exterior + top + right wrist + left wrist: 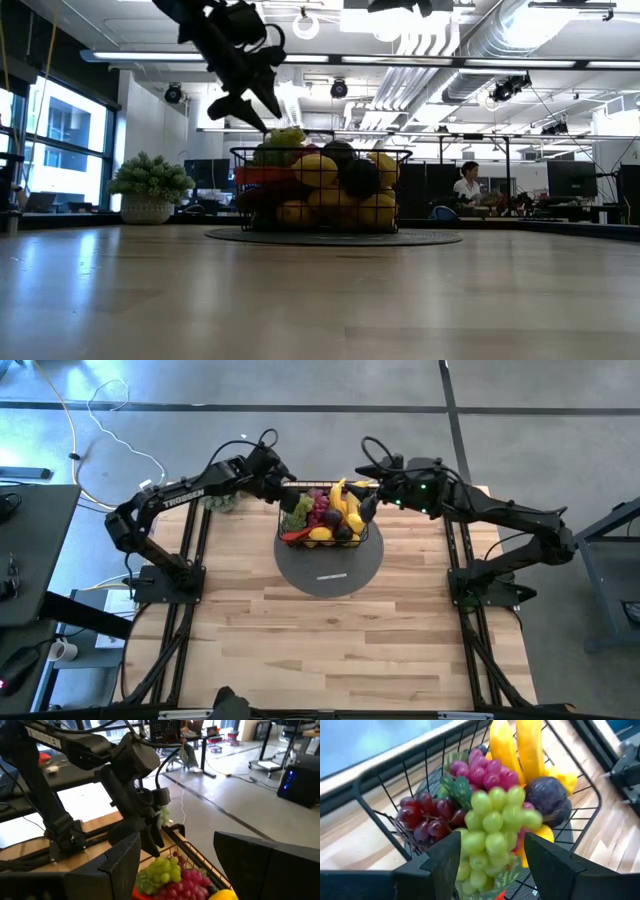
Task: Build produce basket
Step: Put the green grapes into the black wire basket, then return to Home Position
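A: The basket (322,520) — where is it sitting?

B: On a flat grey round disc (330,565) at the far middle of the wooden worktop (330,640). It is black wire mesh, and it is heaped with produce (500,800).

A: What can you pick out in there?

B: Yellow bananas (520,745) standing up toward the far right side, a bunch of green grapes (492,827) nearest the left arm, dark red grapes (425,815) just beside them, pinker red grapes (487,770) behind, and a dark purple plum (547,797) touching the bananas. The high view also shows lemons (320,534) and something red (296,537) along the near edge.

A: And the claws?

B: The left claw (492,855) hovers over the basket's left rim, fingers spread apart with nothing between them — the green grapes lie just beyond the tips. The right claw (175,860) hangs at the basket's right side, also open and empty.

A: Anything else about?

B: A green leafy plant in a pale pot stands on the worktop under the left arm, left of the basket. In the low view a person (466,184) sits far back in the room.
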You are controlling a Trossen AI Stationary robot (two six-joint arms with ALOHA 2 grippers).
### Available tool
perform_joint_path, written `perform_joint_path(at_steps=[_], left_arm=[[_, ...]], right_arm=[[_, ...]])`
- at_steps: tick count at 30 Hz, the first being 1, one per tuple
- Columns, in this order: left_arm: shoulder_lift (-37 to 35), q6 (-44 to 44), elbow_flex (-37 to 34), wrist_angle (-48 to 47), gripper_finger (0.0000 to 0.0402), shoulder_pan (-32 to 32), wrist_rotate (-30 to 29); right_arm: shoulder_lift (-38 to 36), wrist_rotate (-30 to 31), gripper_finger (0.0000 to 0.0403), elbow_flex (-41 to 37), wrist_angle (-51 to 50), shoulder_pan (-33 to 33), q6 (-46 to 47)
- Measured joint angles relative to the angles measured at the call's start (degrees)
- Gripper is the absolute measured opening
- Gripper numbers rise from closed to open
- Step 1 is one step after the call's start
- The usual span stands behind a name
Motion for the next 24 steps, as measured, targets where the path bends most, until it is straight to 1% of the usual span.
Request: perform_joint_path(at_steps=[3,8,12,14,16,21,24], left_arm=[[-2.29,0.00,0.00,-0.27,0.0207,0.21,0.16],[-8.54,0.13,0.00,-0.37,0.0207,0.08,0.10],[-13.98,0.98,0.00,-0.42,0.0207,-1.06,-0.12],[-16.87,2.17,0.00,-0.98,0.0207,-1.98,-0.28],[-19.69,3.53,0.00,-1.48,0.0207,-3.68,-2.63],[-24.66,4.29,-0.18,-4.29,0.0207,-8.84,-14.34],[-27.85,3.88,-3.68,-3.44,0.0207,-11.28,-17.53]], right_arm=[[-1.66,-0.24,0.0234,0.00,-1.00,0.02,-1.06],[-4.36,-0.93,0.0234,0.00,-3.04,0.04,-4.82],[-6.52,-4.45,0.0234,0.00,-5.42,-0.07,-8.26],[-7.68,-4.67,0.0234,0.00,-7.21,-0.07,-9.77],[-8.84,-4.71,0.0234,0.00,-8.97,-0.33,-10.85],[-12.49,-4.84,0.0234,-1.26,-10.55,-2.01,-11.82],[-14.89,-4.95,0.0234,-4.10,-10.22,-3.44,-11.63]])
